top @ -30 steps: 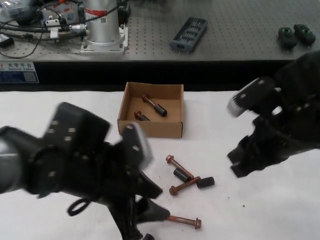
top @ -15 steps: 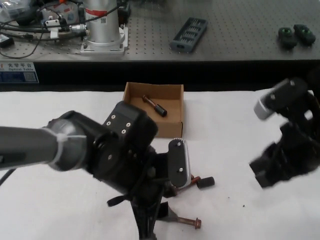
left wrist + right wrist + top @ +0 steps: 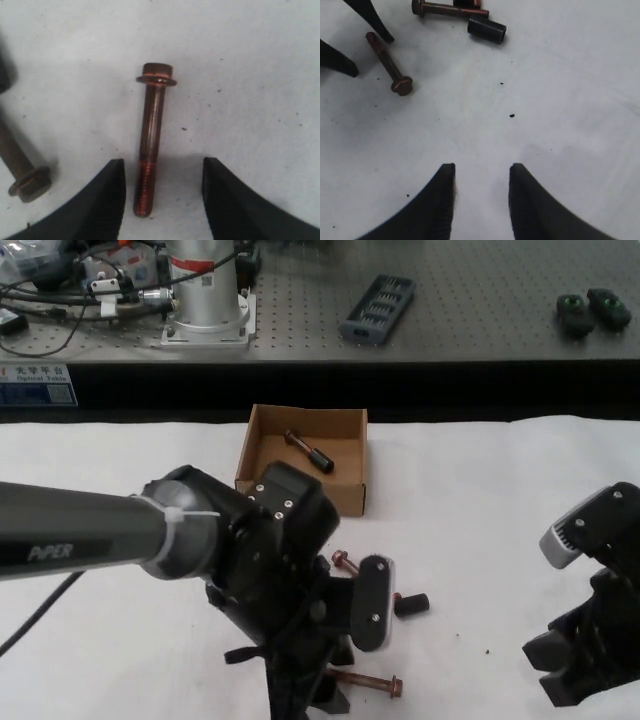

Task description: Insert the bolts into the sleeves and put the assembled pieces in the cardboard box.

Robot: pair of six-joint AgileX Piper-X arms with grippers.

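Left tool (image 3: 162,167) open, its fingers astride the threaded end of a bolt (image 3: 152,140) lying on the table (image 3: 250,75). Step: bolt pick-up. Next: close on shank, lift, align with a sleeve (image 3: 487,30). Right tool (image 3: 481,172) hangs open, well apart.

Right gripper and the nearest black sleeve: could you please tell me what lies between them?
Only bare white cloth, with a few dark specks, lies between the right gripper and the black sleeve; the right wrist view shows this.
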